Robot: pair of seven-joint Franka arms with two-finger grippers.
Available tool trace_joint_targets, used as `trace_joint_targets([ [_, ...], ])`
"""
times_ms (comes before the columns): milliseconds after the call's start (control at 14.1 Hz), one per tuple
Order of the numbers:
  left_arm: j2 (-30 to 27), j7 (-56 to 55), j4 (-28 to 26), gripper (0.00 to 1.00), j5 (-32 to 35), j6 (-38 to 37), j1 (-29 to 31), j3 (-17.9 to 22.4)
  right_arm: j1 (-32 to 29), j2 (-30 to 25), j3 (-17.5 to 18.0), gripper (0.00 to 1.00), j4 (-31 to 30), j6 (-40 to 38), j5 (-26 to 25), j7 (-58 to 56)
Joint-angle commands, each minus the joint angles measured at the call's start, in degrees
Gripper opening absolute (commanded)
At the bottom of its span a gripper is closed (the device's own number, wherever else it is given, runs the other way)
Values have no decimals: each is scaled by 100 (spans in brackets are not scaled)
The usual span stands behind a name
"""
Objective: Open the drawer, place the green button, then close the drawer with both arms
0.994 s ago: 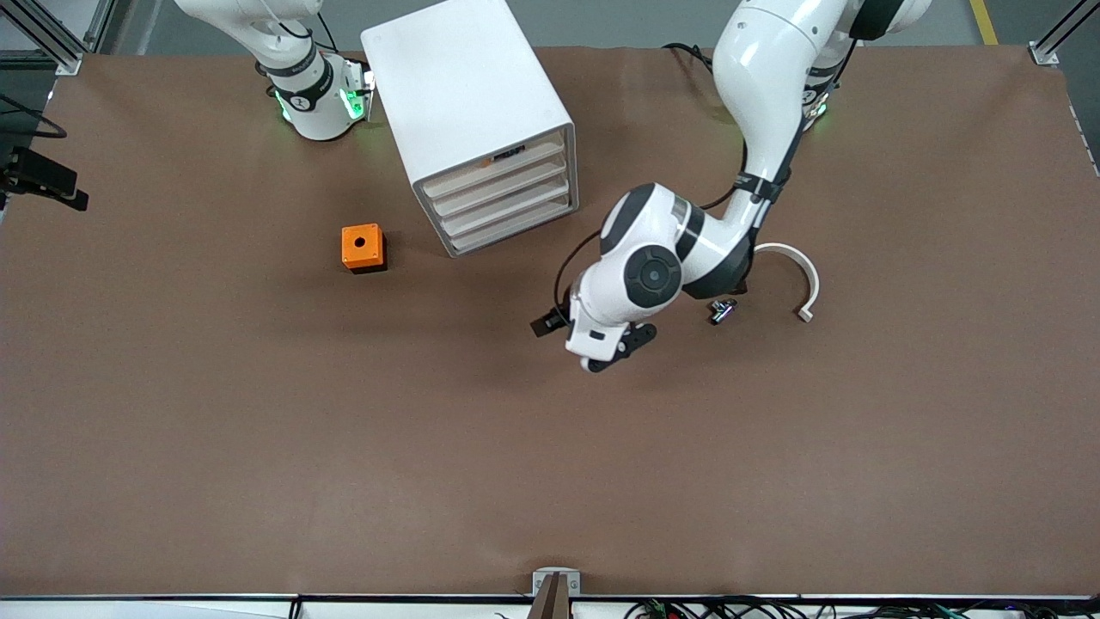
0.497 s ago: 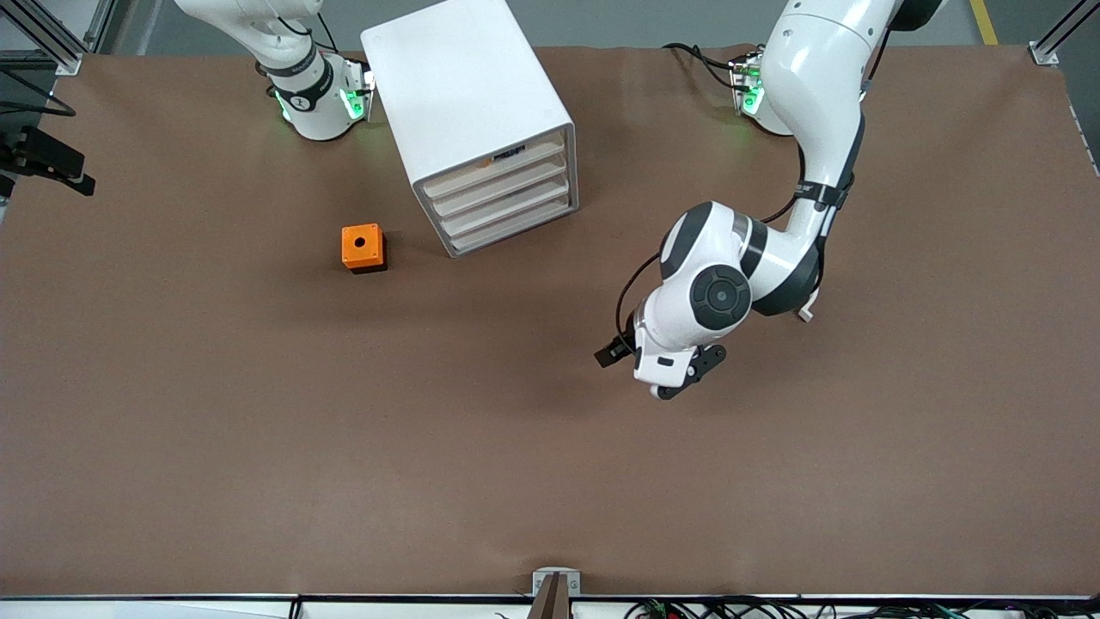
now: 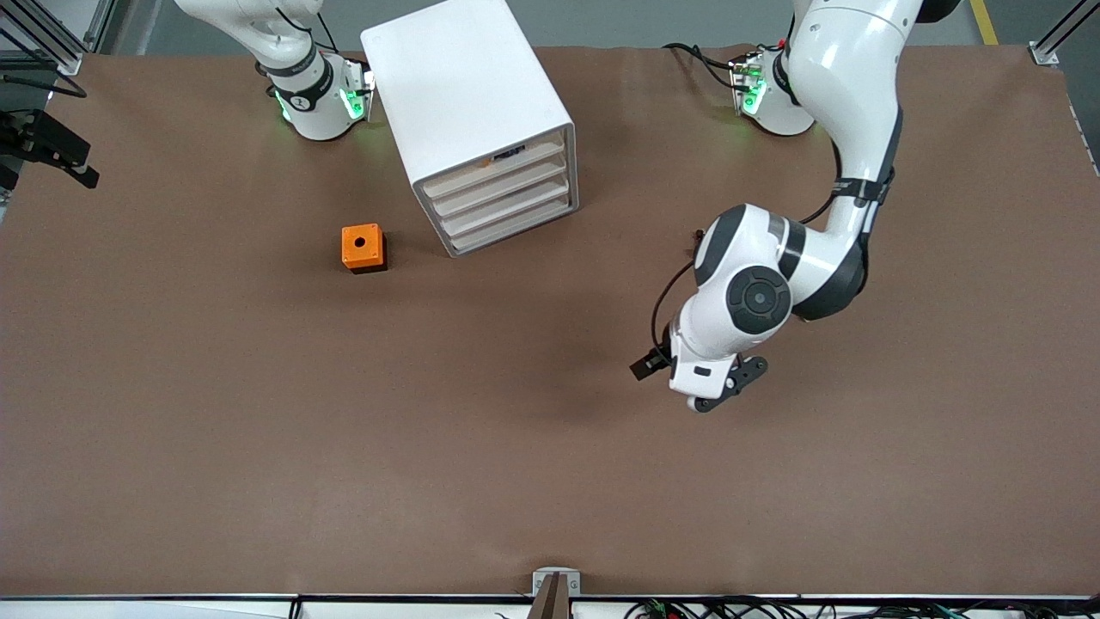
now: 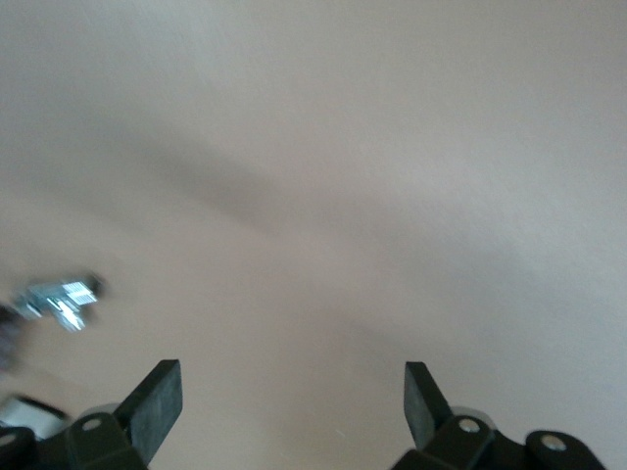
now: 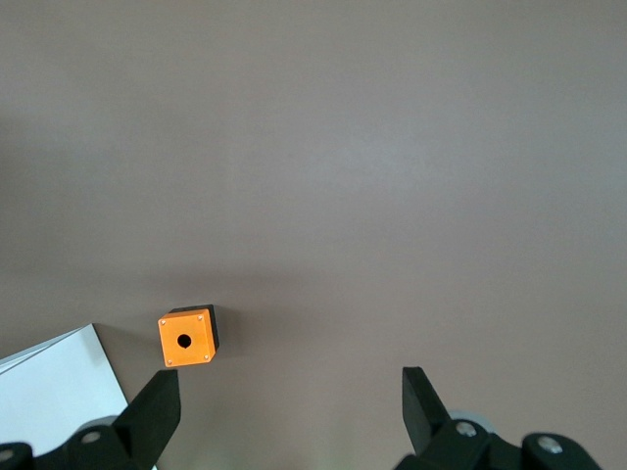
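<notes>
Front: left gripper (image 3: 720, 397) hangs over bare table (image 3: 344, 447), well apart from the cabinet (image 3: 473, 112); bottom drawer (image 3: 514, 226) closed.

Left wrist: fingers (image 4: 157, 403) spread, nothing held; small blurred metallic part (image 4: 61, 297) beside them, button not identifiable.

Right wrist: right gripper (image 5: 289, 416) spread, empty, above orange cube (image 5: 188, 336).

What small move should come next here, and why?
Probably keep moving the left gripper, open and empty over the bare table, away from the drawer. It is shut flush like the fronts above it, so nothing can go in yet. The right gripper waits open, high over the table, the orange cube below it.
</notes>
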Motion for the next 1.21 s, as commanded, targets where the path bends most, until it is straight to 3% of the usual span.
trace_joint_targets([
  [0,-412,746,-196,100,394,-230,348,-61,-27,-202,31,100,-207,18,52,-66],
  [355,-1237,2862,-257,100,341,-1362,1314,-96,-80,-176,110,100,-14,-387,52,-40],
  [497,-1702,3690,-589,100,297,-1689,1701,-96,-88,-176,75,100,109,-404,61,13],
  [923,-3267,5222,-2172,100,271,-1524,2432,-88,-97,-167,-73,100,241,-712,279,320],
  [1135,-3690,5285,-2367,100,341,-1382,2476,-61,-80,-132,-101,100,373,-738,377,558],
])
